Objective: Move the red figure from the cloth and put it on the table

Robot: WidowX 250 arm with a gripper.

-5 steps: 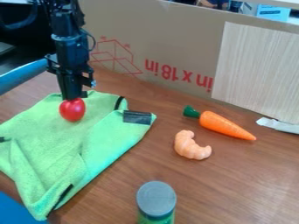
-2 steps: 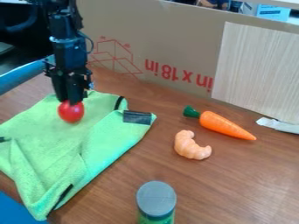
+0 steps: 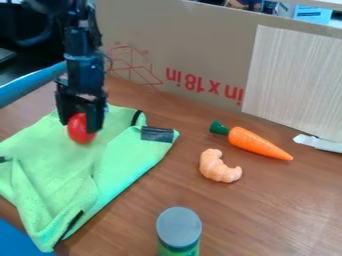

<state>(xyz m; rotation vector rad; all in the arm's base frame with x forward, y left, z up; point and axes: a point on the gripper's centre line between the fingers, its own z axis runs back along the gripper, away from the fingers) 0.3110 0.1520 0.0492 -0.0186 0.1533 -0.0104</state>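
The red figure (image 3: 78, 132), round and glossy like a tomato, rests on the green cloth (image 3: 100, 165) near its back edge. Over it hangs the gripper (image 3: 81, 124), its fingers spread, one at the figure's upper left and the other in front of its right side. The figure's top and right edge are partly hidden by the gripper. Brown wooden table (image 3: 267, 200) surface extends to the right of the cloth.
An orange carrot (image 3: 257, 144) and a peeled-shrimp-like toy (image 3: 217, 166) lie right of the cloth. A grey-lidded jar (image 3: 179, 227) stands at the front. Cardboard (image 3: 200, 50) walls off the back, with a white wrapper (image 3: 319, 143) at the right.
The gripper has come lower and its fingers have parted, now straddling the red figure instead of standing above it. The figure has shifted very slightly towards the front.
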